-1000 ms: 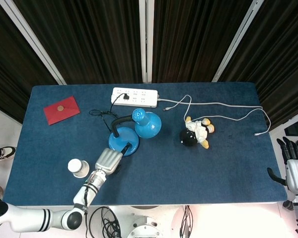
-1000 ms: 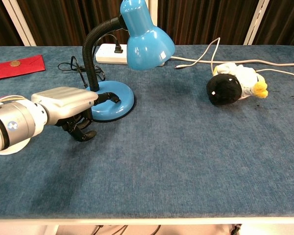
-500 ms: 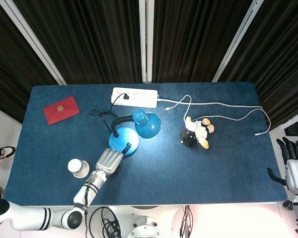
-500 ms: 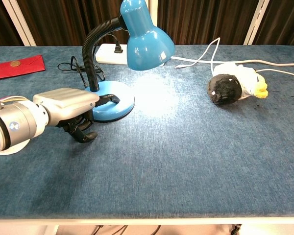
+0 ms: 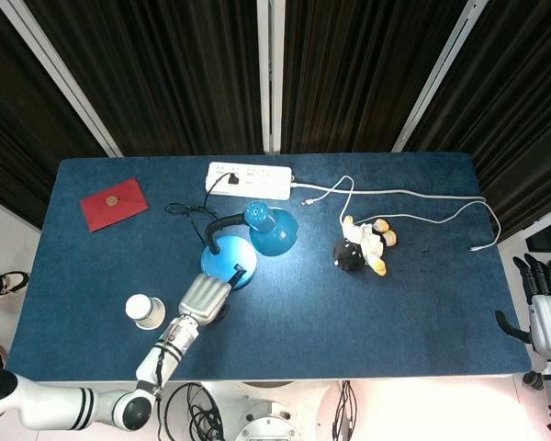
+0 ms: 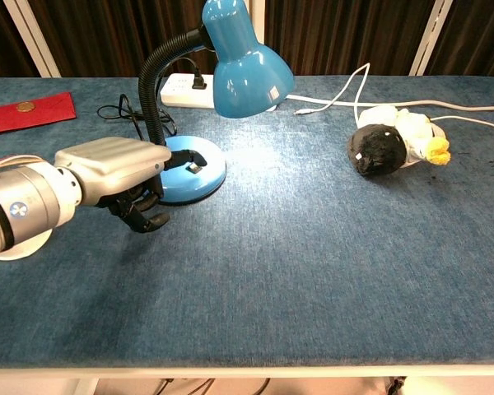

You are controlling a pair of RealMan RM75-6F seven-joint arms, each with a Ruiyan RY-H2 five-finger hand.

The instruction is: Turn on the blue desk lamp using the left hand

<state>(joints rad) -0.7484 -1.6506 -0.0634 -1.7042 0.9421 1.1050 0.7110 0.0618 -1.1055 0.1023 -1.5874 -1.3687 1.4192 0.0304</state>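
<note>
Since a second ago the blue desk lamp (image 6: 230,74) has been lit | left hand (image 6: 119,177) is seen just beside its glossy round base, fingers curled, nothing held | ribbed black gooseneck rises behind the hand

Room light is even and fairly bright from above; the dark curtains (image 5: 165,73) behind take no glare. The blue lamp (image 6: 247,70) is lit and throws a pale patch on the blue table (image 6: 329,271) just beside its base, plain in the chest view, a lighter spot in the head view. A soft shadow lies under the left hand (image 6: 119,177). The floor at the head view's bottom edge is washed out. Both views are sharp; the chest view bows the table's far edge slightly.
</note>
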